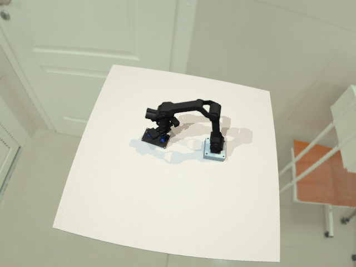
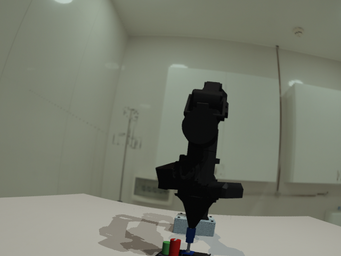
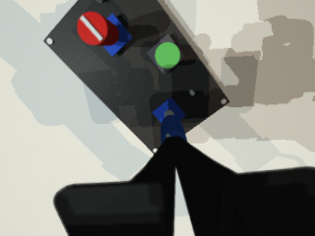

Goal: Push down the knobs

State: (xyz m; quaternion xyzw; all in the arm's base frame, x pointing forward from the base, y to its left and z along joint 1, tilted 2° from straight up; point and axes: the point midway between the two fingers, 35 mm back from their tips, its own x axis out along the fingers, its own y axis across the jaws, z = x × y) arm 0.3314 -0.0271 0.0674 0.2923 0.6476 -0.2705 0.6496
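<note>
The dark circuit board stands on the table. A blue knob sits high on its shaft, and bare shaft shows between it and its blue potentiometer. A red knob with a white line stands over another blue potentiometer; the lower end of this knob is not clear enough to tell how it sits. My gripper is shut and empty, pointing down, with its tips at the top of the blue knob. Contact appears close, partly hidden in the wrist view.
A green round part stands on the board beside the red knob and the blue knob. The arm's pale base block stands on the white table. The arm arches between base and board.
</note>
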